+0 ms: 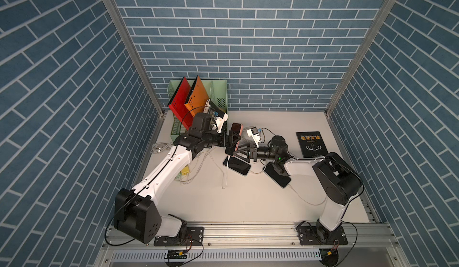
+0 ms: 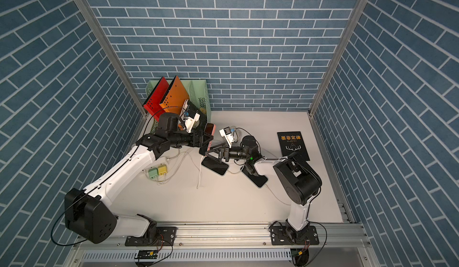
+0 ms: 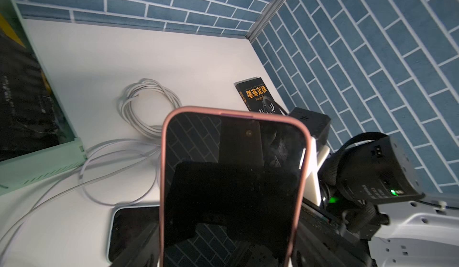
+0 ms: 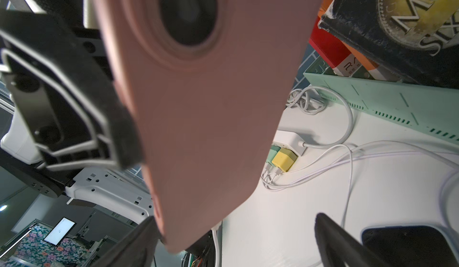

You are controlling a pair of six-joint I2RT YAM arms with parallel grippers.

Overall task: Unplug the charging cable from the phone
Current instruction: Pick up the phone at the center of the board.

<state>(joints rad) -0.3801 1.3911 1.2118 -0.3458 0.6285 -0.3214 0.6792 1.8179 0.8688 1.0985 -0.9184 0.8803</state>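
The phone point(image 1: 236, 128) in its pink case is hanging in the air over the middle of the table point(image 1: 248, 203), a little toward the far side. It is standing almost upright, with the dark screen facing left. The left gripper point(image 1: 233, 140) is clamping it by the two long edges. In the right wrist view one padded finger point(image 4: 124, 134) is pressing on the side of the case.

The white charging cable point(image 1: 226, 174) is dropping from just under the phone's lower end to the table. Whether its plug is sitting in the port I cannot tell. The right gripper point(image 1: 237, 153) is waiting at that lower end with its jaws spread wide, holding nothing.

The left arm is reaching from the near left base toward the far right, its wrist tilting downward and pointing right. The right arm is rising from the near right base and folding at the elbow, its wrist pointing left, so the two grippers are facing each other.

The green file rack point(image 1: 221, 92) is standing just behind the left wrist, against the far wall. A flat phone point(image 1: 237, 166) is lying directly under the grippers and a second flat phone point(image 1: 277, 176) is lying to its right. A black book point(image 1: 311, 144) is lying farther right. The near half of the table is offering wide room.
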